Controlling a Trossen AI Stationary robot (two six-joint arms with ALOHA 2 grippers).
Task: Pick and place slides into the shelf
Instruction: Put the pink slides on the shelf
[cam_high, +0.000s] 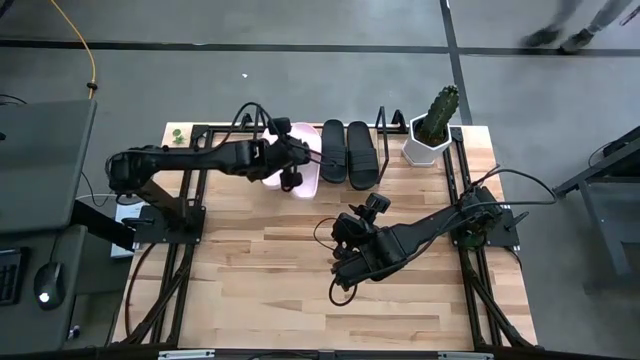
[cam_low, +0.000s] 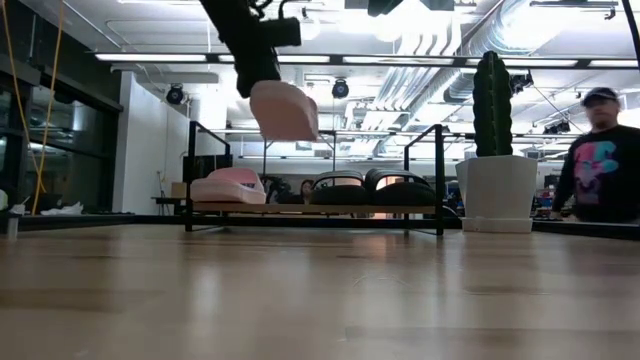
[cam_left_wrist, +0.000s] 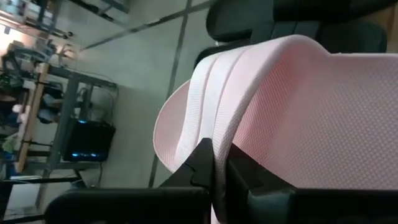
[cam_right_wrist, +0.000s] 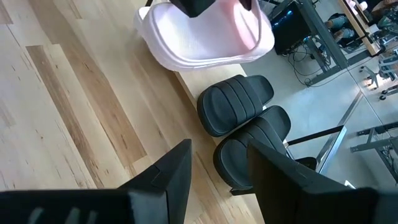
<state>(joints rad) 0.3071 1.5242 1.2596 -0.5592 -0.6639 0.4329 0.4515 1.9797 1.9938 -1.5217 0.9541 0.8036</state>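
My left gripper is shut on a pale pink slide, which hangs in the air above the shelf's left part. A second pink slide lies on the shelf board. Two black slides lie side by side to its right. My right gripper is open over the middle of the table. It points toward the black slides and has nothing between its fingers. My left gripper pinches the pink slide's wide strap at its edge between the two fingers. The fingers slant down from the table's left side. The slide hangs tilted below the gripper, lifted clear of the shelf and of the other slide.
A white pot with a cactus stands at the shelf's right end. Black wire frames rise at both ends of the shelf. The bare wooden tabletop stretches toward the near edge. A person stands beyond the table at the right.
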